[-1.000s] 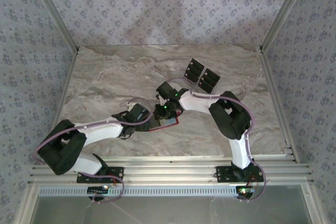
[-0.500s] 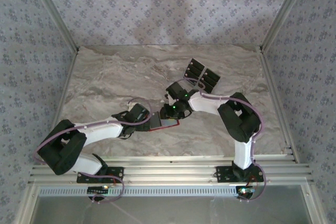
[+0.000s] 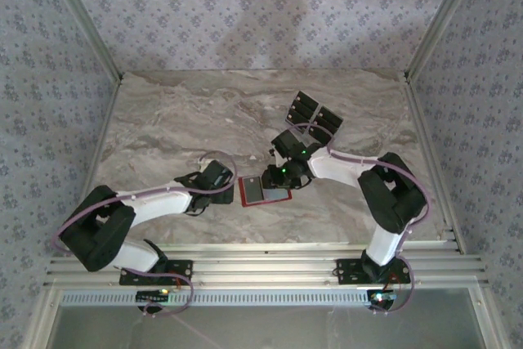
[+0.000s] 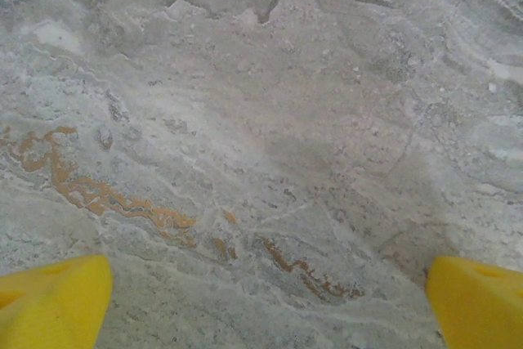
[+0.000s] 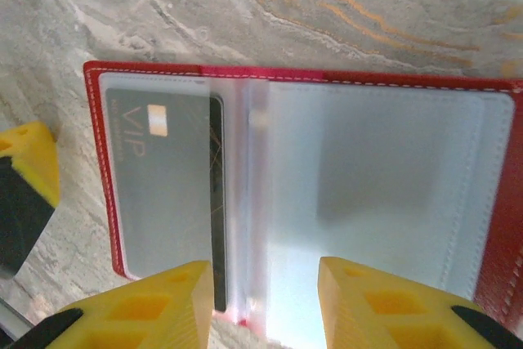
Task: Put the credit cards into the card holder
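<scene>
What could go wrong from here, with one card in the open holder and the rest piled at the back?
The VIP card shows a dark edge past its pocket, toward the fold; it may slide out or snag.
The card holder lies loose on the marble, the open left hand not gripping it, so pushing in another card could shove it.
The piled credit cards overlap; the right hand might lift two.

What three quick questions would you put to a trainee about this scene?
1. True or false: the card holder lies open on the table.
2. Which sits in the pocket on the left in the right wrist view? A) a card marked VIP B) a key C) nothing
3. Fill in: the left gripper has its jaws ___ over bare table.
Key: 1 true; 2 A; 3 open.
</scene>
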Robot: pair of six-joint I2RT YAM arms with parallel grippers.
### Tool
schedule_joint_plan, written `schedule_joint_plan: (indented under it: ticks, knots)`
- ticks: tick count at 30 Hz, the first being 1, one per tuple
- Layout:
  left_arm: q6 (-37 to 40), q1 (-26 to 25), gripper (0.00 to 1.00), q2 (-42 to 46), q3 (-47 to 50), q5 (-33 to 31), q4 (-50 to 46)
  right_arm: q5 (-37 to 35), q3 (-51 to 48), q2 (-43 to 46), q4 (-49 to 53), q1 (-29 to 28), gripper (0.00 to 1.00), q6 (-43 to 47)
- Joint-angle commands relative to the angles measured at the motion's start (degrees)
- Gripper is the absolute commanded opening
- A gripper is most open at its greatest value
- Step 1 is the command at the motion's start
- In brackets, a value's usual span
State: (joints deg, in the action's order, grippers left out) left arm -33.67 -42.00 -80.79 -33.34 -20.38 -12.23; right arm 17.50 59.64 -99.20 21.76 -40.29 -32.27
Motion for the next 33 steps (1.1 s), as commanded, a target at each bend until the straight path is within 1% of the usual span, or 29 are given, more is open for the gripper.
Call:
schedule_joint_plan:
  ticks: [1,3,6,7,8,10,13,15,23,33]
  knots:
    - [0.45,0.14,1.00,-0.67,-2.12,0.73,-0.42,-3.77,3.72,2.10,5.16,-0.81,0.39,3.26]
    - [0.54,0.11,1.00,-0.77,-2.34,0.96,-0.49,-5.03,5.04,1.48,6.53,-1.05,0.34,4.34]
    - [0.62,0.09,1.00,-0.90,-2.59,1.10,-0.65,-5.89,6.14,0.04,7.46,-1.37,0.19,5.14]
    - [0.71,0.10,1.00,-0.81,-2.68,1.23,-0.69,-6.19,6.07,-0.18,7.51,-1.52,0.17,5.14]
    - [0.80,0.15,1.00,-0.77,-2.78,1.60,-0.56,-6.42,5.73,-0.21,7.26,-1.62,0.17,5.12]
    - [0.93,0.09,1.00,-0.34,-2.93,2.38,-0.29,-6.68,5.08,0.00,6.92,-1.46,0.19,5.20]
    - [0.54,-0.13,1.00,0.67,-3.60,3.39,-0.15,-7.13,3.89,0.78,6.19,-0.87,0.36,5.70]
    - [0.25,-0.53,1.00,0.82,-4.35,4.03,-0.12,-7.01,3.09,1.47,5.32,-0.06,0.42,6.46]
    - [-1.23,-3.61,1.00,-1.22,-7.09,3.88,0.26,-3.62,2.91,0.93,2.62,2.85,0.44,9.32]
    - [-1.97,-4.78,1.00,-2.21,-7.61,2.99,0.19,-1.44,3.56,-2.96,1.36,3.15,0.44,9.69]
